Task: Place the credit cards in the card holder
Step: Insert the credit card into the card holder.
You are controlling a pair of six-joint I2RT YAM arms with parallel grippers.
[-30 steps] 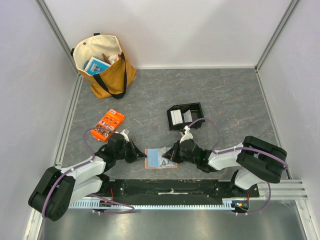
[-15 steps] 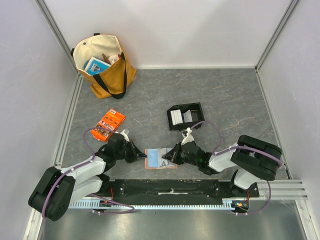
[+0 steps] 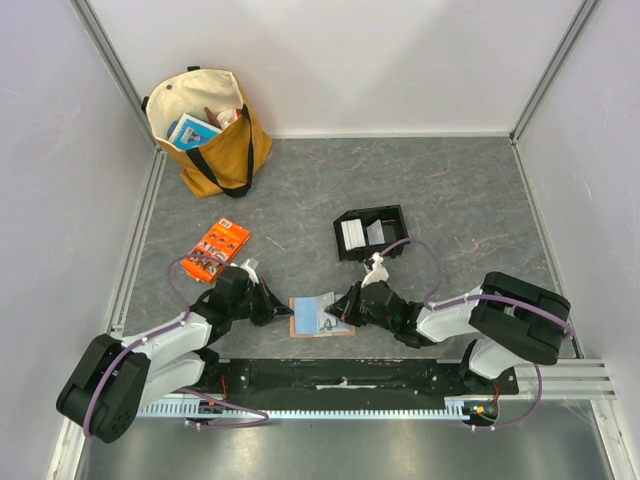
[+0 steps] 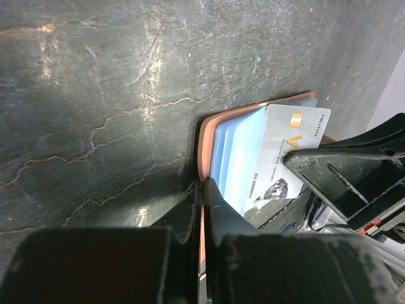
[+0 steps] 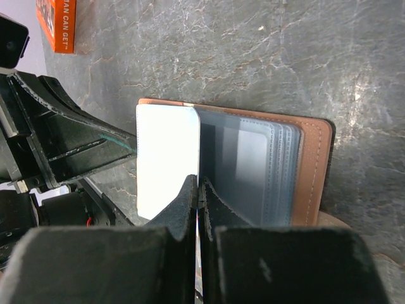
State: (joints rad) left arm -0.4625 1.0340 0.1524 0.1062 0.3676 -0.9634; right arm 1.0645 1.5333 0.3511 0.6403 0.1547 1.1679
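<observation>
The grey table (image 3: pixel 450 200) carries a tote bag (image 3: pixel 225 150), orange packet (image 3: pixel 217 250), black tray (image 3: pixel 370 212) and, apparently flat, the card holder (image 3: pixel 305 315).

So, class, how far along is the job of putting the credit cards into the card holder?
Done: the card holder lies open, its edge pinched by the left gripper. In hand: the right gripper grips one credit card over the open holder, not visibly seated in a slot. Left: pale cards wait in the black tray.
</observation>
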